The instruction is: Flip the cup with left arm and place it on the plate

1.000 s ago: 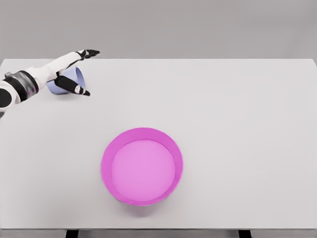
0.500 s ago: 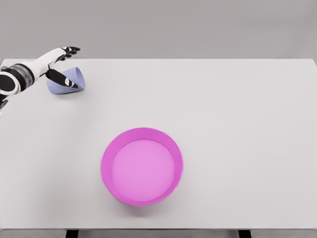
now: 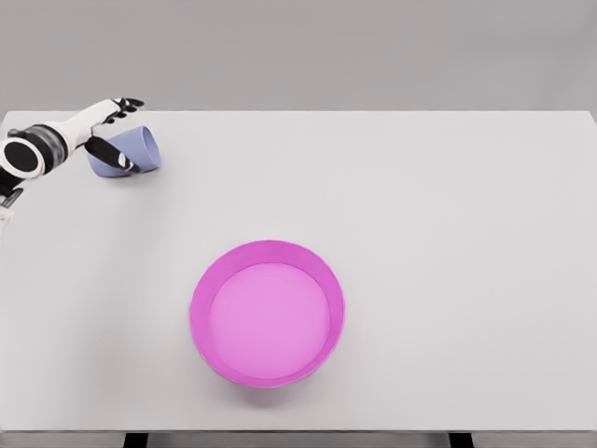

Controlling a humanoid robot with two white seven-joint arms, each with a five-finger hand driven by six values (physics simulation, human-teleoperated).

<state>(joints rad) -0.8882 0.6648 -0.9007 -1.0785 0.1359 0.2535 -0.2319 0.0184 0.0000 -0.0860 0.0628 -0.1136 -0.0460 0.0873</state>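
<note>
At far-left table corner, your left hand [image 3: 104, 131] straddles the tipped cup [image 3: 131, 149], fingers spread, not yet gripping; cup's axis runs left-right.

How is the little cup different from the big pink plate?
The cup is pale blue and small; the plate is bright pink and much wider. The cup lies tipped on its side at the table's far left corner; the plate sits flat near the front. The left robot hand is around the cup, not the plate. Both are round.
</note>
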